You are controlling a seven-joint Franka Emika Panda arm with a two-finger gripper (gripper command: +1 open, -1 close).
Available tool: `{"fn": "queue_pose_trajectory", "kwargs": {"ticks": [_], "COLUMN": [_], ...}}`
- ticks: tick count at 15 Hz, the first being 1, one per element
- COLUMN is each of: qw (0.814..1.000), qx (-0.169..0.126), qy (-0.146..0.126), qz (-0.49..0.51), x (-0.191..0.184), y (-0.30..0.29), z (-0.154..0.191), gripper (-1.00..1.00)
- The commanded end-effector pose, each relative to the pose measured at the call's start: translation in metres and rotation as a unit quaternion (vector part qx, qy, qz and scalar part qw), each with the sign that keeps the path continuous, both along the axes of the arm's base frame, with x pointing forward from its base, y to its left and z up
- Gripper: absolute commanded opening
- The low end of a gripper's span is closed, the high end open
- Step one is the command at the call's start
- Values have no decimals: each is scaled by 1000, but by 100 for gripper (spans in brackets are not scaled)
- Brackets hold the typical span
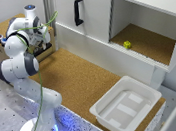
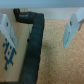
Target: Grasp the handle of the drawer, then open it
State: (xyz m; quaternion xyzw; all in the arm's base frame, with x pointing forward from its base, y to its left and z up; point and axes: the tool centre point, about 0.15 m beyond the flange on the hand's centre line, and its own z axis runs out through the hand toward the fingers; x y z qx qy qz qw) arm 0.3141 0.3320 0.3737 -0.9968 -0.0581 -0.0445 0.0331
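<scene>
One white drawer [image 1: 85,13] panel at the far side, shut, upright. One white tray [image 1: 126,105] at the exterior view's near right, on cork. One arm, gripper [image 1: 41,44] at the exterior view's far left, well apart from the panel, jaws spread, empty; fingers [image 2: 71,29] over cork. One black handle [image 1: 78,11], upright on the panel. One small yellow object [image 1: 127,44] in the open compartment, right.

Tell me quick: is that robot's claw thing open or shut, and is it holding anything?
Gripper: open, fingers spread apart, holding nothing.
</scene>
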Motion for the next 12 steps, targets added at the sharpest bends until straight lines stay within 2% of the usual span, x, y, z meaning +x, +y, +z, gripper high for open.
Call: {"fn": "queue_pose_trajectory", "kwargs": {"ticks": [1, 4, 7, 12], "qw": [998, 996, 992, 985], "qx": [21, 59, 105, 164], "qy": [52, 33, 32, 23], "qz": [-26, -49, -63, -47], "x": [38, 33, 27, 29], "y": [20, 13, 9, 9], "z": [-32, -44, -56, -65], "gripper": [100, 100, 100, 100]}}
